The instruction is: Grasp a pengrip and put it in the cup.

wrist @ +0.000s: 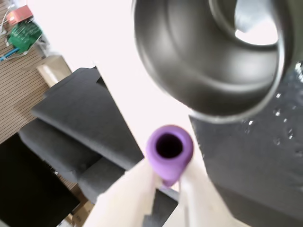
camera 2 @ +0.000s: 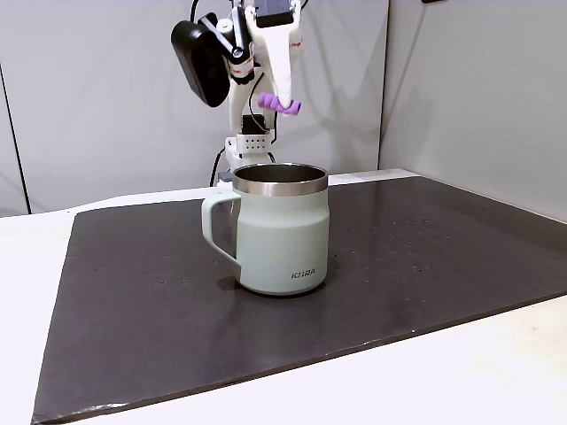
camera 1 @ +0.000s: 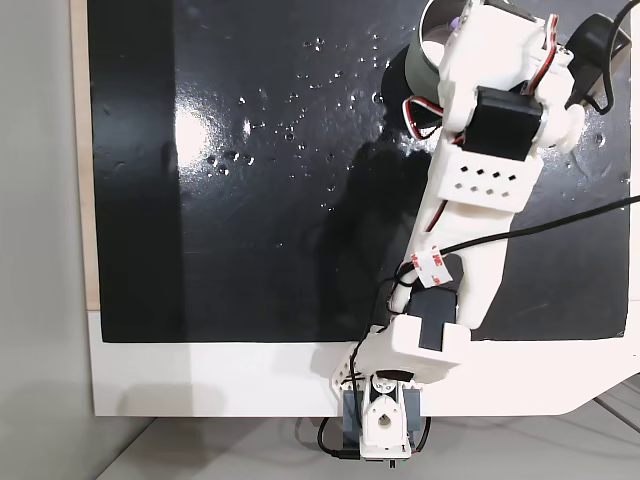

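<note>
Purple pengrip (camera 2: 281, 105) is pinched in the jaws of the gripper (camera 2: 285, 99), hanging above the cup (camera 2: 282, 232) on the dark worktop (camera 2: 133, 301).

Pengrip (camera 2: 281, 105): light purple, dark hollow end in wrist view (wrist: 169, 147). Cup (camera 2: 282, 241): pale grey-green body and handle, shiny steel rim, small dark lettering low on side; interior dull steel grey (wrist: 199, 61). Gripper (camera 2: 285, 99): white plastic. Arm (camera 1: 480, 190): white, black motor blocks, red-and-white wiring. Mat (camera 2: 159, 310): black, glossy, speckled with pale flecks. Table (camera 1: 200, 385): white.
</note>
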Robot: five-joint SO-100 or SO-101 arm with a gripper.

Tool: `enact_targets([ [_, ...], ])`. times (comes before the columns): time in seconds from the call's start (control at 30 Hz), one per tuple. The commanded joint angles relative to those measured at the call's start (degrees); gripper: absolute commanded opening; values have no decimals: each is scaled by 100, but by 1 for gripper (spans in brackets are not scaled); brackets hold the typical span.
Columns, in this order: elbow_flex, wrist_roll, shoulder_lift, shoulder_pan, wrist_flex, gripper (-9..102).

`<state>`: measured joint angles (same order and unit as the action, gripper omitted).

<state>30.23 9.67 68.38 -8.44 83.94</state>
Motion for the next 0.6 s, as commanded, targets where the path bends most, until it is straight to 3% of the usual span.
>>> enact_targets([
  [0.0, -387, -334, -53, -114, -352, 0],
  [0.4, -1020, -729, -712, -123, -448, 1],
  [0.57, -1433, -686, -817, -229, -149, 26],
])
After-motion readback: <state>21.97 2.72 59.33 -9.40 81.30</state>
